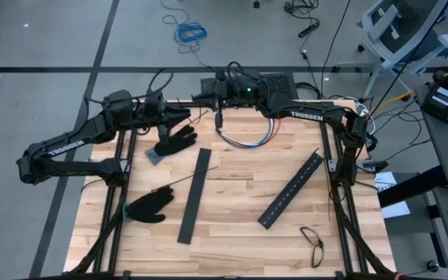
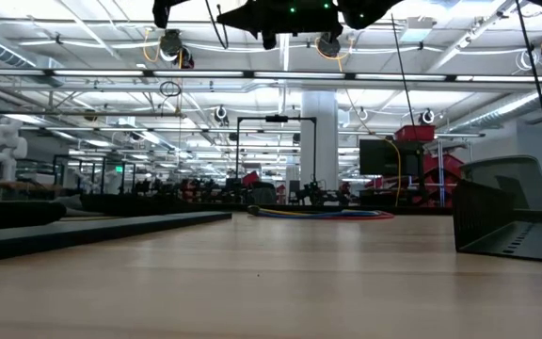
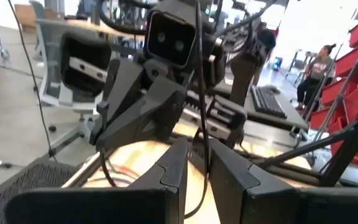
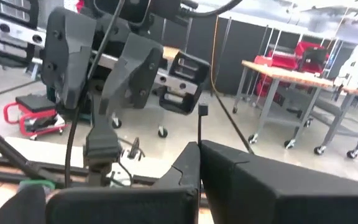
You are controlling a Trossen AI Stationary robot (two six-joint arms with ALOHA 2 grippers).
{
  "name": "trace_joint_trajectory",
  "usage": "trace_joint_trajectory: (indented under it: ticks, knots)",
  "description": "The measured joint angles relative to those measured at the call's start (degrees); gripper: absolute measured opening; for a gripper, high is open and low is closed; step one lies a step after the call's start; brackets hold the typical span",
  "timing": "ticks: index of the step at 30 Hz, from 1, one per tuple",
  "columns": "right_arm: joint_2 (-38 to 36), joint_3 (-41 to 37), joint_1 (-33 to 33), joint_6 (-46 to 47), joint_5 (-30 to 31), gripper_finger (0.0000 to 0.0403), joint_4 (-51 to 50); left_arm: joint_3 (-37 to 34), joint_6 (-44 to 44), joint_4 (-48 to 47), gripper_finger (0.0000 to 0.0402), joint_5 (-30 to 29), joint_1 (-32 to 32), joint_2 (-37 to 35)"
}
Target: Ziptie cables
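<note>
The cables (image 1: pixel 246 141), a loose loop of red, blue and white wires, lie on the table near its far edge; the low view shows the cables (image 2: pixel 318 214) flat on the wood. A thin dark ziptie (image 1: pixel 183 181) lies loose between the gloves and a bar. Both arms hang high over the far edge with their grippers level and facing each other. My left gripper (image 1: pixel 191 117) is nearly shut, with a thin dark strip (image 3: pixel 199 134) in the narrow gap. My right gripper (image 4: pixel 201 152) is shut on a ziptie (image 4: pixel 202 127). Whether both hold one ziptie, I cannot tell. My left gripper has a thin dark strip (image 3: pixel 197 155) between its two fingers, which come level from the table's left. The strip runs up and away from the fingertips, clear of the table. Which part of the strip they are on does not show. My right gripper pinches a ziptie between its two fingers, a short way below its square head (image 4: pixel 202 111). The fingers come level from the table's right. The ziptie stands up out of the fingertips, lifted clear of the table.
Two long black bars, only the right one slotted, lie on the wood in the middle. Two black gloves (image 1: pixel 176 141) (image 1: pixel 148 206) lie at the left, a pair of glasses (image 1: pixel 312 243) near the front right corner.
</note>
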Motion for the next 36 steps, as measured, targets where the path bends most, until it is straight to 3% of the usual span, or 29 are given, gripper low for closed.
trace_joint_trajectory:
  ticks: [24, 30, 36]
  knots:
    - [-0.04, -0.01, -0.37, -2.86, 0.01, 0.0, -3.82, 0.0, 1.04, 0.34, 0.0059, -2.07, 0.0, 0.13]
    - [-0.04, 0.0, -0.35, 1.57, 0.03, 0.0, 0.7, 0.0, 5.27, -0.31, 0.0006, -5.67, -0.02, 0.13]
    - [0.0, -0.02, -0.33, 10.61, 0.03, 0.0, 8.57, 0.02, 7.29, -1.39, 0.0002, -8.4, -0.03, 0.85]
